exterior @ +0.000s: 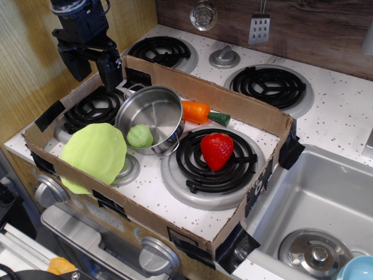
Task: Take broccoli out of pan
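Observation:
The shiny steel pan [152, 111] sits tilted between the front burners, its opening facing the front. The small pale green broccoli [140, 136] lies at the low front rim, inside the pan's opening as far as I can tell. My gripper [92, 69] is black, hangs above the back-left corner of the cardboard frame, up and left of the pan, apart from it. Its two fingers [110, 70] are spread and hold nothing.
A lime-green plate [93, 153] leans against the front cardboard wall just left of the pan. A carrot [198, 111] lies just right of the pan, a strawberry [217, 150] sits on the front right burner. Cardboard walls [233, 105] ring the stove. A sink [326, 198] is to the right.

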Controlling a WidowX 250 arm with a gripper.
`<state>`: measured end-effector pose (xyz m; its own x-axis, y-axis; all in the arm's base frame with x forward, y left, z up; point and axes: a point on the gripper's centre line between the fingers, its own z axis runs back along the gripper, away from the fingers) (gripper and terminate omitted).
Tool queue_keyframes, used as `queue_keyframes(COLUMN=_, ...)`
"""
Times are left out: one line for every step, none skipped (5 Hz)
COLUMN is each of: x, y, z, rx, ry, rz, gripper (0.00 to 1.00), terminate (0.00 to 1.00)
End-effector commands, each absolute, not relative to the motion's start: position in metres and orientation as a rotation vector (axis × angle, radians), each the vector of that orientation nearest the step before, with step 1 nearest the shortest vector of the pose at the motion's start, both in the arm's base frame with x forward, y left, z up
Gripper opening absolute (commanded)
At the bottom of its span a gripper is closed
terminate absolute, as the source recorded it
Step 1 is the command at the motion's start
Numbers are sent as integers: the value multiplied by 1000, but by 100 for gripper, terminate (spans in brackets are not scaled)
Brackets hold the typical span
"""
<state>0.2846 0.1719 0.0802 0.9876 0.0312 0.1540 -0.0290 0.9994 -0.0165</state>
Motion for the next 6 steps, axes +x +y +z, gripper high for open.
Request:
queue_keyframes(x=285, y=172, z=80, rx=-14, ry=-155, rz=30, gripper=100, terminate=0)
queue_keyframes(x=282, y=169, z=98, rx=3, ry=-158, rz=93, gripper=100, terminate=0)
queue_keyframes(x=279, y=150, z=109, rx=2, ry=-137, rz=173, gripper=100, terminate=0)
queue_keyframes(x=275, y=127, z=112, rx=25, ry=-145, rz=251, gripper=100, terminate=0)
queue_keyframes(x=278, y=110, z=97, rx=14, ry=-156, rz=288, gripper=100, terminate=0)
queue_keyframes(x=282, y=100, z=74, rx=-17, ry=-183, rz=287, gripper=100, terminate=0)
